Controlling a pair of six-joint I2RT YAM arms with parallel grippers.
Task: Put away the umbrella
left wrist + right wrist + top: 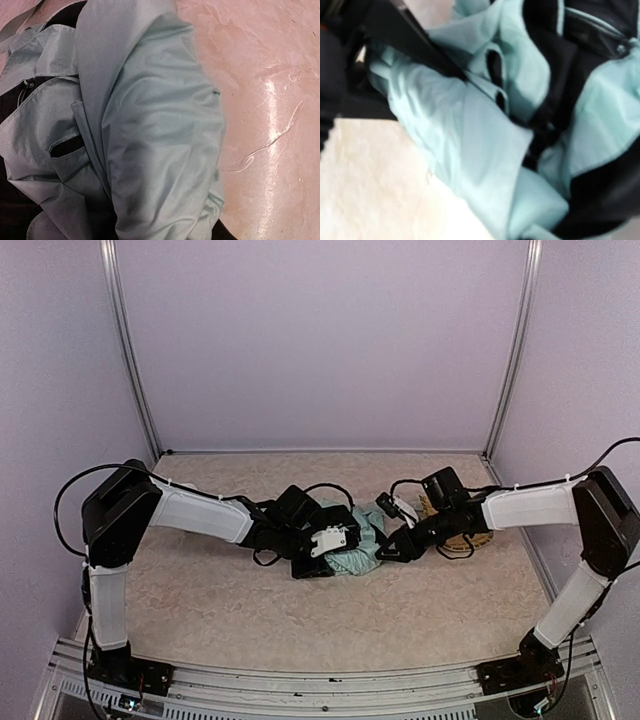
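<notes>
The umbrella (362, 542) lies crumpled on the table's middle, pale mint-green fabric with black underside showing. My left gripper (338, 543) presses into its left side and my right gripper (393, 547) into its right side. The fabric fills most of the left wrist view (155, 135) and hides the fingers there. The right wrist view is blurred and also shows folds of fabric (470, 145), black underside (560, 90) and some bare table. Shaft, handle and strap are not clearly seen.
A woven straw tray (470, 538) lies behind the right forearm, right of the umbrella. The beige table (200, 610) is enclosed by pale walls with metal posts at the back corners. Bare table shows in the left wrist view (270, 100) and in the right wrist view (370, 190).
</notes>
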